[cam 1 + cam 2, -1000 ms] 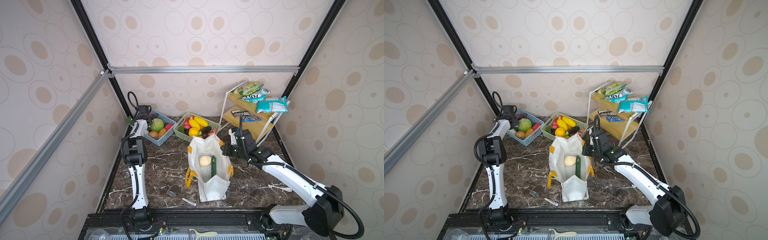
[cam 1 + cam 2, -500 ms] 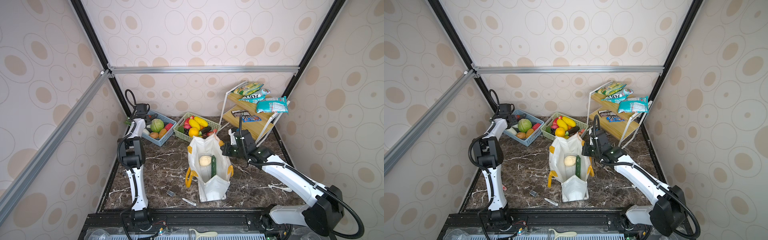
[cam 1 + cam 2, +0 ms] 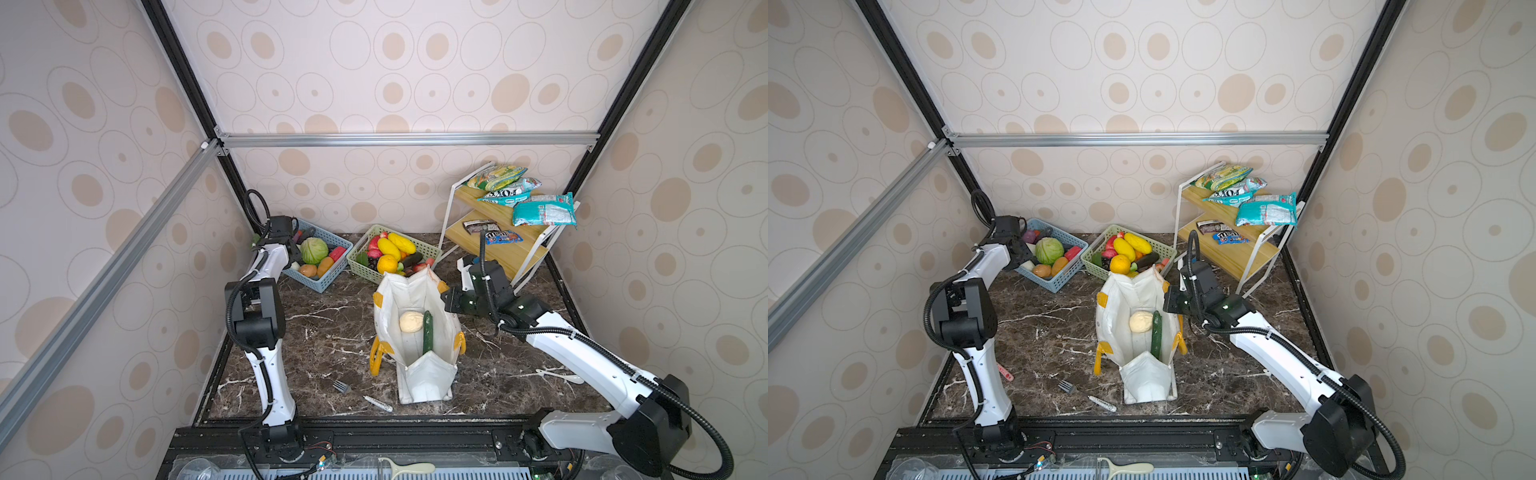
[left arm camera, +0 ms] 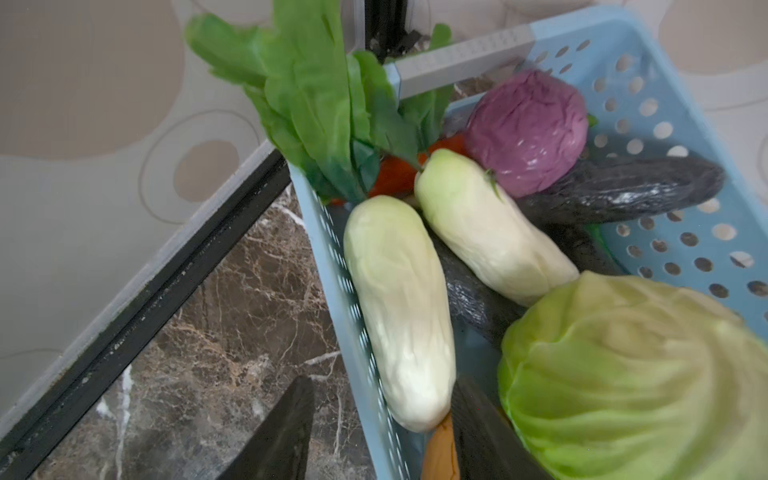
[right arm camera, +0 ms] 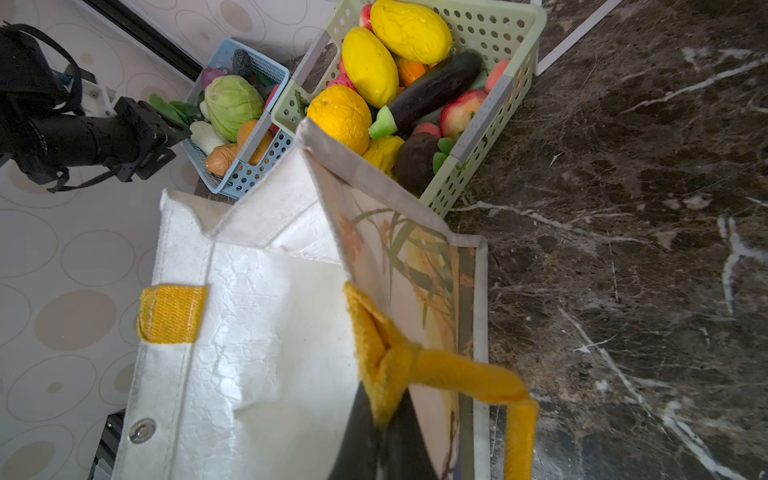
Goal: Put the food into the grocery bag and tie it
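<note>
Lingering over blue basket [image 4: 648, 124], left pincer [image 4: 382, 390] half-open, empty; right pincer [image 5: 380, 440] still clamping grocery bag [image 5: 270, 332].

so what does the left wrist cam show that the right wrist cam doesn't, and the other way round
Only the left wrist view: two pale white-green cabbages side by side, and the left gripper open astride the wall of the blue basket.
Only the right wrist view: the grocery bag, its yellow handle pinched in the shut right gripper, and the green basket of fruit.
Both: the blue basket, the round green cabbage and the green leaf.
</note>
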{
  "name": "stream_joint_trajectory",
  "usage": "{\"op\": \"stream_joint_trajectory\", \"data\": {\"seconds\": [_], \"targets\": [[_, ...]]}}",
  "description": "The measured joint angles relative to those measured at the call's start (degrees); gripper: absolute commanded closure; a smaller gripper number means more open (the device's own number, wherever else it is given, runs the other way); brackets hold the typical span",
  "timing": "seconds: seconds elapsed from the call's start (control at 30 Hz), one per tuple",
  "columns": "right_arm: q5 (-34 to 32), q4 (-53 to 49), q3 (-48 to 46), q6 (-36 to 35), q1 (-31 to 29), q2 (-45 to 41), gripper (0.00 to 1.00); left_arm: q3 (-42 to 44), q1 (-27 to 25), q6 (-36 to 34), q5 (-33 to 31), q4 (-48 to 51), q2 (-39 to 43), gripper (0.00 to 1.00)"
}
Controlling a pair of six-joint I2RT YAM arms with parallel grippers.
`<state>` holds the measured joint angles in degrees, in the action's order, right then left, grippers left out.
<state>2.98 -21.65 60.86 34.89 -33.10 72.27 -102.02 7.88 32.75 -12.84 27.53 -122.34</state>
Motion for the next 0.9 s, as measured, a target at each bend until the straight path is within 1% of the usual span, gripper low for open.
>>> {"op": "stream_joint_trajectory", "data": {"seconds": [0.43, 0.63, 0.8, 0.9], "targets": [[-0.2, -0.3, -0.6, -0.9, 0.0, -1.3, 1.0, 2.4, 0.0, 1.6, 2.1, -0.9, -0.2, 0.66], [-0.2, -0.3, -0.6, -0.9, 0.0, -1.3, 1.0, 7.1, 0.0, 1.8, 3.2, -3.2, -0.2, 0.8], [-0.2, -0.3, -0.6, -0.9, 0.0, -1.3, 1.0, 8.6, 0.1, 1.5, 2.9, -5.3, 0.4, 0.95], [-0.1, -0.5, -0.6, -0.9, 0.0, -1.4, 1.0, 10.2, 0.6, -0.9, 2.8, -5.8, 1.6, 0.98]]}}
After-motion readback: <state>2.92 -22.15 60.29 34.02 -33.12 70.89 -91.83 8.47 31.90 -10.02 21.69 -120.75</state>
